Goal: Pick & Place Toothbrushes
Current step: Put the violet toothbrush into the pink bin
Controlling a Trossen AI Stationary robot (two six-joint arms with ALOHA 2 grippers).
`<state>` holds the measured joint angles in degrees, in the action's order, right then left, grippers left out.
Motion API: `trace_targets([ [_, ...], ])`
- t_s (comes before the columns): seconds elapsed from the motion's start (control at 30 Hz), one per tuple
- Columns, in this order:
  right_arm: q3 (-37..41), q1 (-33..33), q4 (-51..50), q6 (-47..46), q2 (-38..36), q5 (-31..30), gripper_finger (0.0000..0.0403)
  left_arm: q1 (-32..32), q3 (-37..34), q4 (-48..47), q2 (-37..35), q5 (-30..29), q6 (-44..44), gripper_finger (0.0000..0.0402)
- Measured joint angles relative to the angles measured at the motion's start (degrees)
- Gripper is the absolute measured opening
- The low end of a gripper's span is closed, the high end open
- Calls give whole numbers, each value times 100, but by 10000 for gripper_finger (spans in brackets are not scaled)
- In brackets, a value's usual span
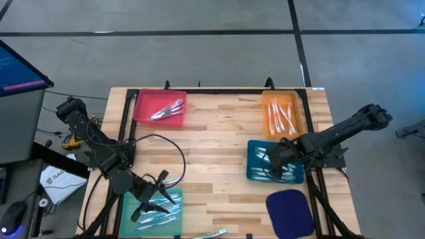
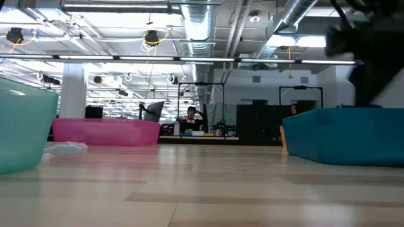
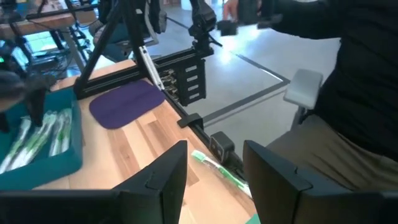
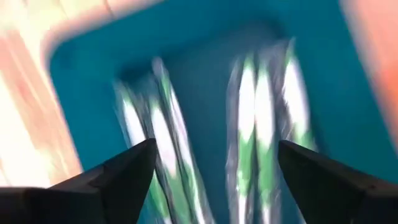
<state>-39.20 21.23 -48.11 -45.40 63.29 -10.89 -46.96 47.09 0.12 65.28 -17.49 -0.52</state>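
From above, the left gripper (image 1: 154, 194) hangs over the mint tray (image 1: 174, 222) of toothbrushes (image 1: 161, 207), fingers parted and empty. Its wrist view shows a stray toothbrush (image 3: 217, 171) at the table edge. At right, the right gripper (image 4: 214, 163) is spread wide and empty above toothbrushes (image 4: 258, 124) in the teal tray (image 1: 253, 154).

I see green-and-white toothbrushes (image 4: 255, 130) in the blue tray (image 1: 255, 156), plus red (image 1: 143, 113), orange (image 1: 269, 119) and teal (image 1: 126, 219) trays.

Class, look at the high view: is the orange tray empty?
No. The orange tray at the table's far right corner holds several toothbrushes lying lengthwise.
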Motion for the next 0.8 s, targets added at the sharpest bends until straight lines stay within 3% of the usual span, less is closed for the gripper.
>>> trace_targets([
  [0.13, -798, -138, -30, 719, -2, -552, 332, 0, 0, -26, 0, -108, 5, 152],
  [0.27, -1518, -246, 483, 2011, -2, -1224, 330, 19, -2, -176, -75, -457, 52, 152],
  [0.4, -1908, -350, 1857, 3379, -4, -1486, 330, 175, -2, -364, -126, -1205, 51, 152],
  [0.5, -1910, -369, 3005, 4152, 71, -1452, 331, 472, -2, -1121, -171, -1454, -354, 152],
  [0.67, -1684, -515, 3961, 4559, 507, -1064, 329, 1437, -15, -2943, -166, -365, -1731, 152],
  [0.8, -1674, -730, 4366, 4713, 1370, -415, 326, 1629, -143, -3277, -513, 96, -1953, 152],
])
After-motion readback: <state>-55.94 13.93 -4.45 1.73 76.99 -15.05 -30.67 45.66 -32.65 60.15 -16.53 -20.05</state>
